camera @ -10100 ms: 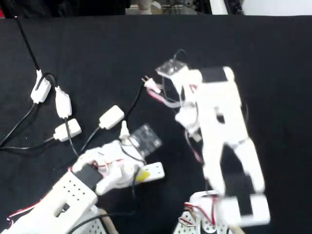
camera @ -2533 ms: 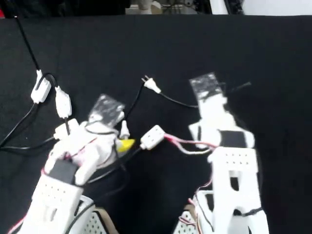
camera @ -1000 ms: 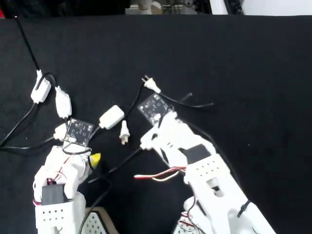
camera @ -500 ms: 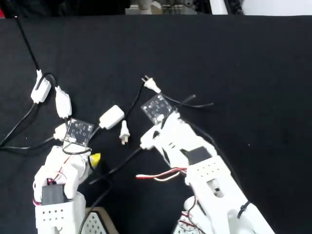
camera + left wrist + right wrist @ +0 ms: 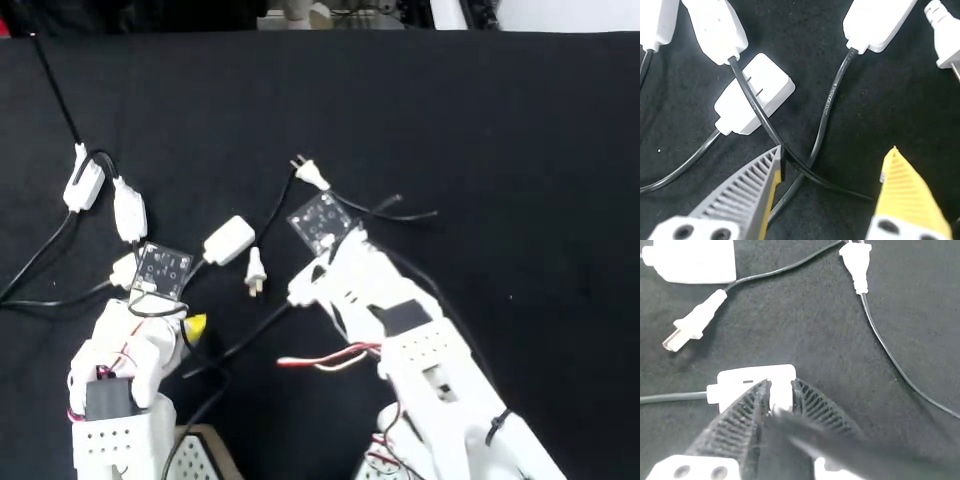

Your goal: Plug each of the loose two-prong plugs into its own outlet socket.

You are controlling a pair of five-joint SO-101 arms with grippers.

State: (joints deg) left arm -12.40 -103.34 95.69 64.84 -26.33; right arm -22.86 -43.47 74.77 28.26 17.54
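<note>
The big black table [image 5: 500, 150] holds everything. Two white arms stand at its near edge.

The right arm [image 5: 420, 350] leans in to the middle of the table. Its pincer, the right gripper [image 5: 780, 386], is nearly closed. It squeezes a thin black cord just in front of one end of a white socket block [image 5: 742, 381] that lies flat on the table. A black cord [image 5: 670, 398] runs out of the block's other end.

The left arm [image 5: 120, 370] is by the left side. Its pincer, the left gripper [image 5: 835, 150], is wide open, with one gray finger [image 5: 747, 185] and one yellow finger [image 5: 900, 185]. It holds nothing. It hangs over two crossed black cords [image 5: 790, 165]. Just past them lies a second socket block [image 5: 755, 92] with its two slots facing up.

A third socket block [image 5: 228, 240] lies between the two arms.

Next to it lies a loose white plug [image 5: 255, 272]. It touches no socket.

Another loose plug [image 5: 312, 176] lies farther back on the table, on its own black cord.
</note>
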